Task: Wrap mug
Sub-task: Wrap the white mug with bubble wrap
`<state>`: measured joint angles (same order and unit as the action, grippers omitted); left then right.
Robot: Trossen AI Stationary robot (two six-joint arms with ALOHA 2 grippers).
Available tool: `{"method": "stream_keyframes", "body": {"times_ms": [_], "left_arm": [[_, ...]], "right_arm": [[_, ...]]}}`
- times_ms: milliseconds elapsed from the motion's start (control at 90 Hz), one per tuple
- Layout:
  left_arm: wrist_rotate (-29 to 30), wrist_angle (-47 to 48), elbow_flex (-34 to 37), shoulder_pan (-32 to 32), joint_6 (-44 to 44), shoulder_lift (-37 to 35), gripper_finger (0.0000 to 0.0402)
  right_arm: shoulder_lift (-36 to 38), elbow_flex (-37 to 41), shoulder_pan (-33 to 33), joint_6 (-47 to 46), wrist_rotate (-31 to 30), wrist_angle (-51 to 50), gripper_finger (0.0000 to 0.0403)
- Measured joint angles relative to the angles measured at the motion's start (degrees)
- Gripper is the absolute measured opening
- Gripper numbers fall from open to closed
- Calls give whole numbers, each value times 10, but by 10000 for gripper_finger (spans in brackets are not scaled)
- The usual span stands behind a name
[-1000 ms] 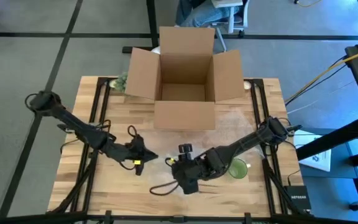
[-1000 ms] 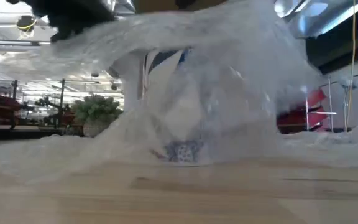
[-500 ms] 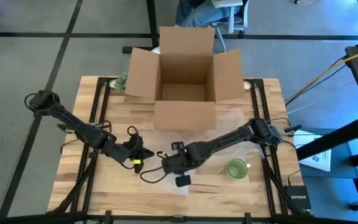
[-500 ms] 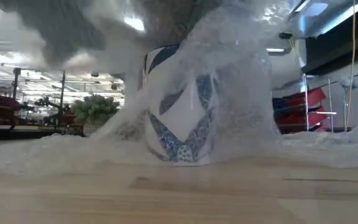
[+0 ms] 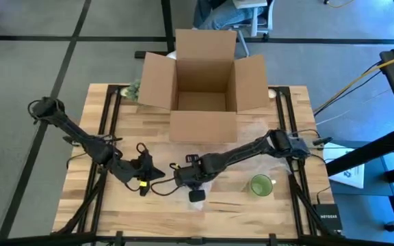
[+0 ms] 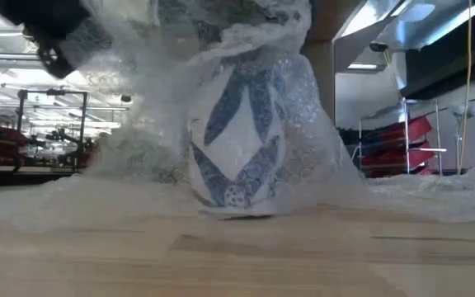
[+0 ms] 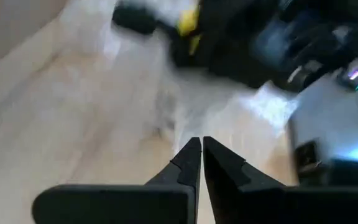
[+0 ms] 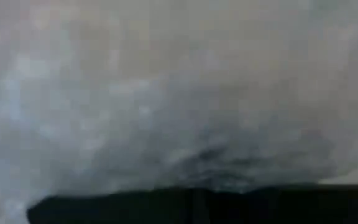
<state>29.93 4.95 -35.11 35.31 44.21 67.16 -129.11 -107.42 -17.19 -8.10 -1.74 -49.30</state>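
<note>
A white mug with a blue diamond pattern (image 6: 237,148) stands upright on the wooden table, with clear bubble wrap (image 6: 324,124) draped over and around it. In the low view the wrap rises in a bunch above the mug. My right gripper (image 5: 185,180) is over the middle of the table's near half and is shut on the wrap, which fills its wrist view (image 8: 179,93). My left gripper (image 5: 149,176) (image 7: 199,148) hovers just left of it, shut, with nothing between its fingers. My right gripper holds the bubble wrap (image 8: 185,162) gathered above the mug. The wrap itself hides the fingers, so neither the part nor the kind of hold can be told. The sheet hangs from the gripper down over the mug, and its lower edges lie spread on the table (image 6: 97,198).
An open cardboard box (image 5: 200,102) stands at the table's far middle. A green cup (image 5: 260,184) sits on the near right. A small plant (image 5: 132,89) is at the far left corner. More wrap lies spread on the right half of the table (image 5: 258,133).
My right gripper has gone toward the table's left edge and a little toward the far edge, drawing the bubble wrap over the mug. The wrap, which stood loose in front of the mug, now lies close around it and is bunched above its top.
</note>
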Motion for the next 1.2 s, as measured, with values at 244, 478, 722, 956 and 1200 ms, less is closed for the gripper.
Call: {"method": "stream_keyframes", "body": {"times_ms": [244, 478, 722, 956, 1200], "left_arm": [[1, -121, 0, -5, -60, 93, 0], [0, -292, 0, -14, -167, 159, 0], [-6, -361, 0, -47, -206, 228, 0], [-3, -440, 0, -54, -257, 236, 0], [-8, -453, -1, -58, -253, 275, 0]], "right_arm": [[8, 1, 0, 0, -5, -6, 3], [9, -4, 0, 1, -3, -2, 3], [10, -4, -1, 8, 0, 11, 3], [11, -5, -1, 12, 14, 18, 3], [12, -5, 0, 16, 14, 16, 3]]}}
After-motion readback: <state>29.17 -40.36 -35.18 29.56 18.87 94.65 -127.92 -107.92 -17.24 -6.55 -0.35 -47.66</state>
